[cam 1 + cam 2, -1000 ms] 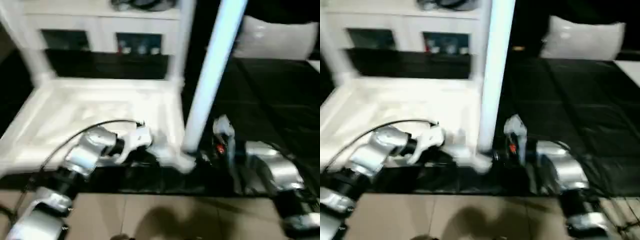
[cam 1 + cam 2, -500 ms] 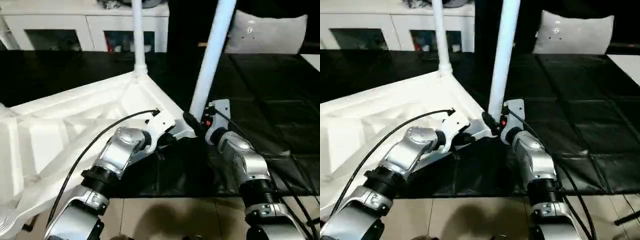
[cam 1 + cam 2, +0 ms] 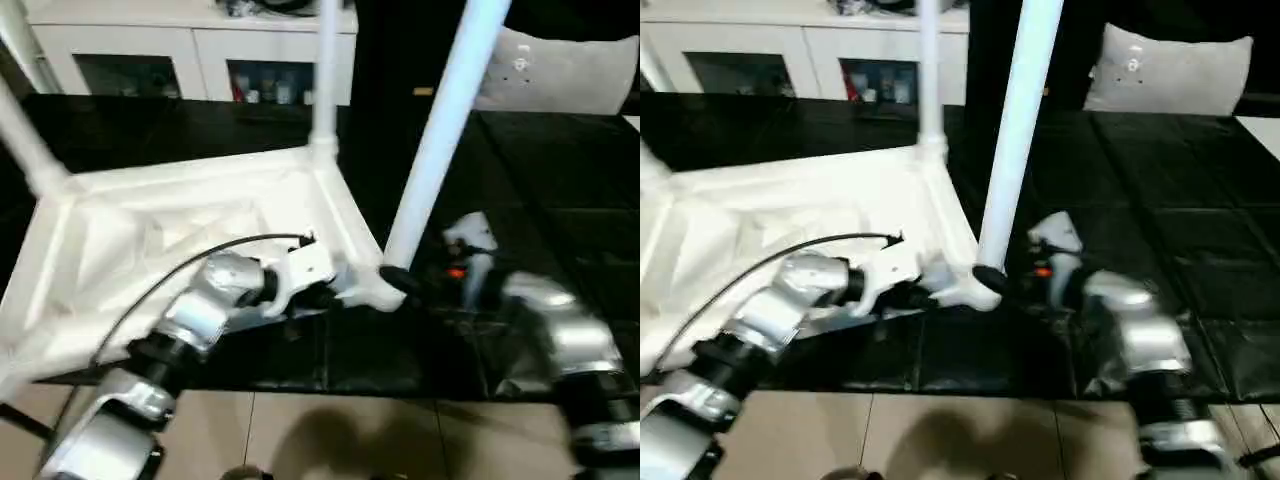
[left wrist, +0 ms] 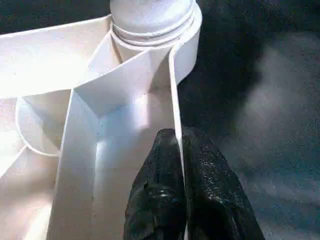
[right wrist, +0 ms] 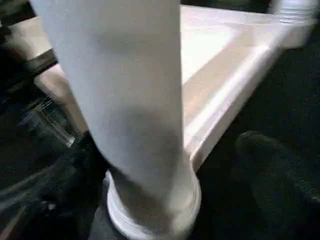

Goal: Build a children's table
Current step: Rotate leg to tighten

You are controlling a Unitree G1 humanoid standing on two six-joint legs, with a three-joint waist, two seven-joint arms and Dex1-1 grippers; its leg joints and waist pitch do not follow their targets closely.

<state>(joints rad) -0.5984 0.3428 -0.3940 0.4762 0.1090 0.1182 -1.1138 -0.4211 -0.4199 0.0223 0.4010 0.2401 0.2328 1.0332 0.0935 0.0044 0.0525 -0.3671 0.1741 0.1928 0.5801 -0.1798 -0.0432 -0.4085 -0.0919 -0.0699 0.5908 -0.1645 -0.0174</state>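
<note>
The white table (image 3: 190, 230) lies upside down on the black floor mat (image 3: 560, 200), ribbed underside up; 3 legs rise from its corner sockets, the nearest leg (image 3: 440, 130) leaning slightly; the left gripper (image 4: 176, 150) is pinched on the thin rim wall of the table just beside that leg's socket; the right gripper (image 5: 170, 165) has its fingers (image 5: 270, 165) spread wide on either side of the leg's base, gripping nothing; a white cabinet (image 3: 190, 50) stands behind.

The white children's table (image 3: 180, 230) lay upside down, ribbed underside up (rim pinched by the left gripper (image 4: 179, 150)); a leg (image 3: 437, 130) stood in the corner socket just beside the right gripper (image 3: 425, 285).
</note>
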